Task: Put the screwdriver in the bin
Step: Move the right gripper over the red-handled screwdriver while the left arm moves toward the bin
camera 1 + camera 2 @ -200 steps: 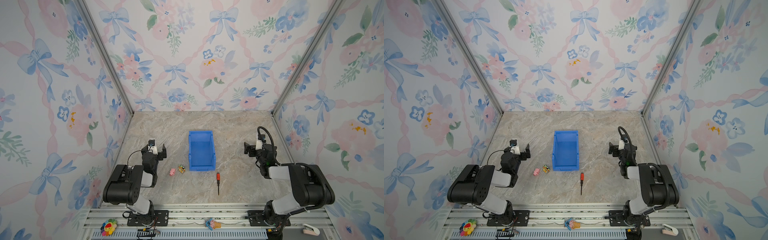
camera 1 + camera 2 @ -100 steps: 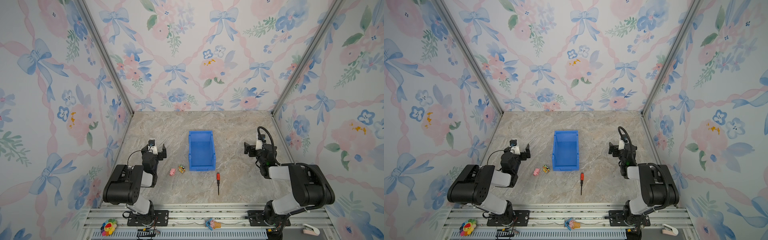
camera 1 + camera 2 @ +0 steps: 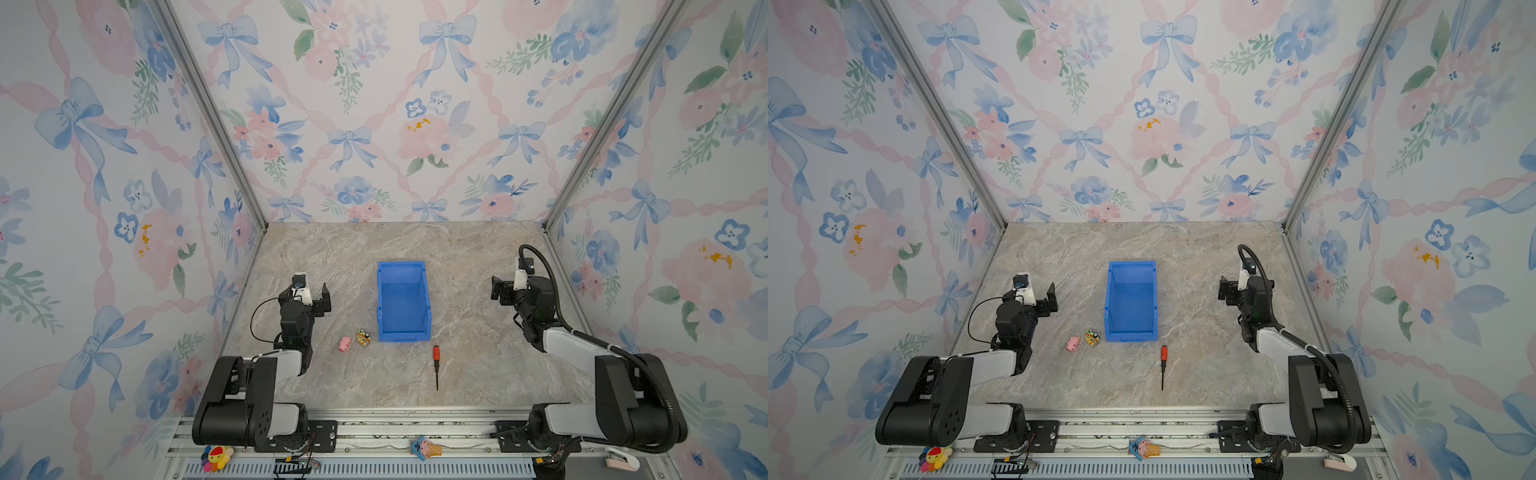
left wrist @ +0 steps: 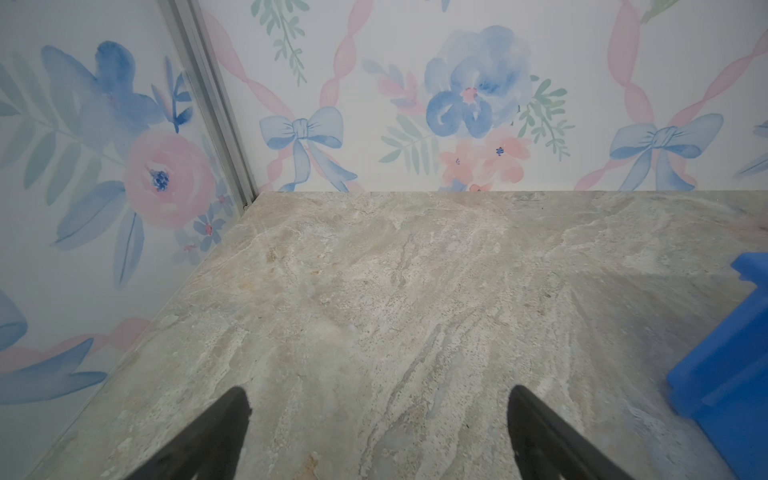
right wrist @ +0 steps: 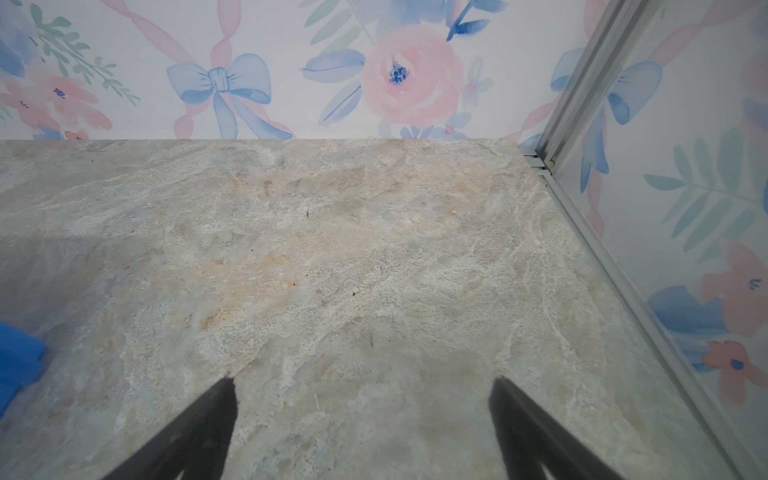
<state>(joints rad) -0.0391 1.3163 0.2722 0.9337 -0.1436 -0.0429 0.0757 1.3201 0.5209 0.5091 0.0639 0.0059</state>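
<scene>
Screwdriver [image 3: 436, 358] well apart from right gripper [image 5: 363, 382]

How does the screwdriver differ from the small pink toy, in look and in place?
The screwdriver is long and slim, with a red handle and a dark shaft; the pink toy is short, rounded and of one colour. In both top views the screwdriver lies near the front right corner of the bin, the pink toy off its front left corner. Both lie on the table, outside the bin, untouched.

Robot test booth (lab rig): floral wallpaper panels [image 3: 374, 124], aluminium frame posts [image 3: 217, 124], marble-look tabletop [image 3: 478, 257].
</scene>
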